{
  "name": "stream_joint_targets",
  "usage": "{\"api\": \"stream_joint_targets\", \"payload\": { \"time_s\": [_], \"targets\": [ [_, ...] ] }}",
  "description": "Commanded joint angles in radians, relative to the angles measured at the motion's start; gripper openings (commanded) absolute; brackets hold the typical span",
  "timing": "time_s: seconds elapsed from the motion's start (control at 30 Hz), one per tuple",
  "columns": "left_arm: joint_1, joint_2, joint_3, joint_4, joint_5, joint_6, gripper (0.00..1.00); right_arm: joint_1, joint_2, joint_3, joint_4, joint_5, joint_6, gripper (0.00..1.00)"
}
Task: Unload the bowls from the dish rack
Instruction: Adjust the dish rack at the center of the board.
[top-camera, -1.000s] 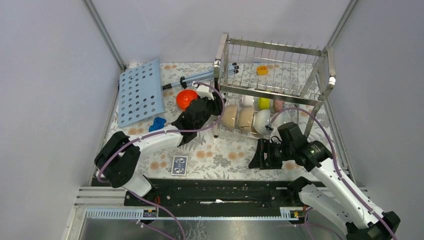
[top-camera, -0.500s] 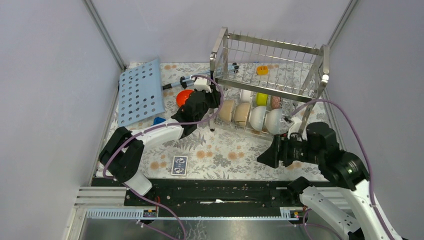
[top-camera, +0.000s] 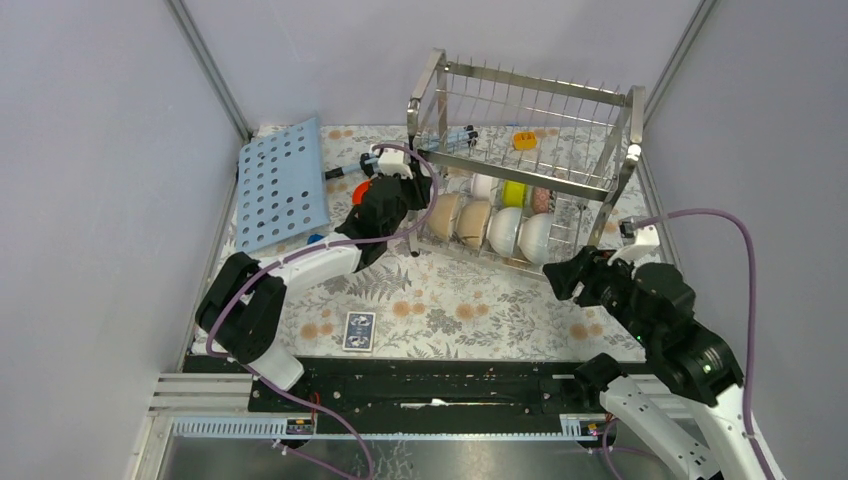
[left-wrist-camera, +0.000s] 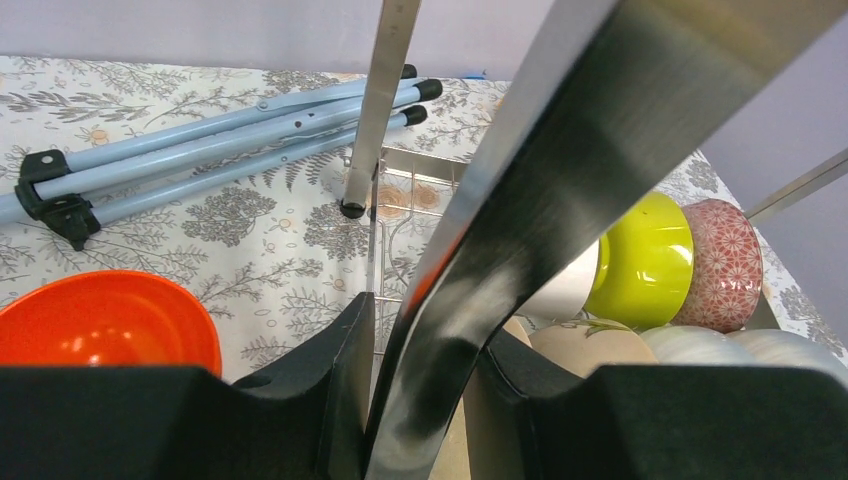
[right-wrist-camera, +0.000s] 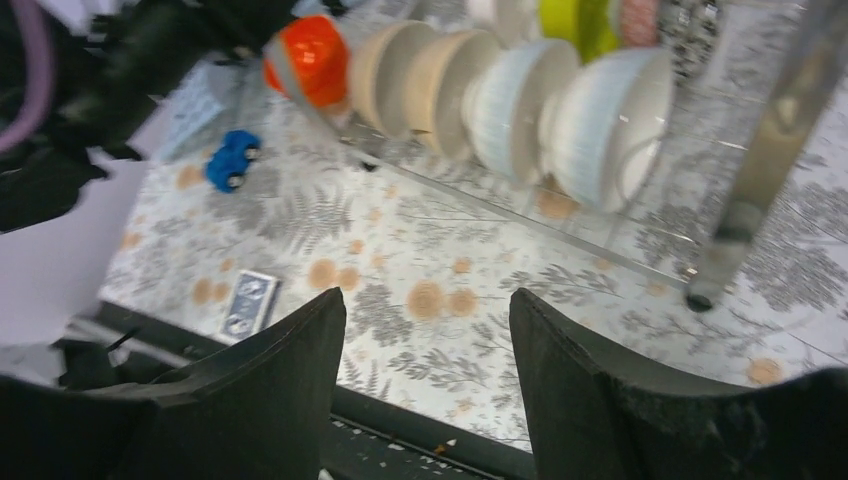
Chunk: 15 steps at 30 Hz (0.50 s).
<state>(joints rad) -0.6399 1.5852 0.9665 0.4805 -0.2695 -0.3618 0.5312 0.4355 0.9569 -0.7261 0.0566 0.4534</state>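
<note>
The dish rack (top-camera: 530, 95), shiny steel wire and tubing, stands at the back of the table. My left gripper (top-camera: 412, 195) is shut on its front-left post (left-wrist-camera: 520, 200), whose steel strip fills the gap between the black fingers. On the lower tier stand two tan bowls (top-camera: 458, 218) and two white bowls (top-camera: 520, 234), on edge. Behind them are a white, a yellow-green (left-wrist-camera: 645, 255) and a red patterned bowl (left-wrist-camera: 725, 265). An orange bowl (left-wrist-camera: 100, 325) lies on the table left of the rack. My right gripper (top-camera: 560, 278) hovers open and empty, near the rack's front-right leg (right-wrist-camera: 770, 150).
A light-blue perforated board (top-camera: 282, 182) lies at the far left, with a folded blue tube frame (left-wrist-camera: 220, 135) behind the orange bowl. A blue toy car (right-wrist-camera: 230, 160) and a card deck (top-camera: 359, 330) lie on the floral cloth. A small orange piece (top-camera: 524, 140) lies on the table behind the rack.
The rack has shifted left with my left gripper holding its post. My right arm has pulled back to the right and risen, its gripper still open.
</note>
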Motion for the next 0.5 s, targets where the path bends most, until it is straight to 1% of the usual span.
{"api": "stream_joint_targets", "payload": {
  "time_s": [0.0,0.3,0.47],
  "targets": [
    [0.094,-0.024,0.014,-0.040,-0.155,-0.113,0.00,0.005,0.036,-0.040,0.052,0.202,0.017,0.68],
    [0.134,-0.012,0.021,-0.054,-0.122,-0.113,0.00,0.006,-0.043,-0.098,-0.010,0.473,0.090,0.69],
    [0.140,-0.012,0.017,-0.055,-0.094,-0.139,0.00,0.006,-0.031,-0.140,0.005,0.581,0.138,0.70]
  ]
}}
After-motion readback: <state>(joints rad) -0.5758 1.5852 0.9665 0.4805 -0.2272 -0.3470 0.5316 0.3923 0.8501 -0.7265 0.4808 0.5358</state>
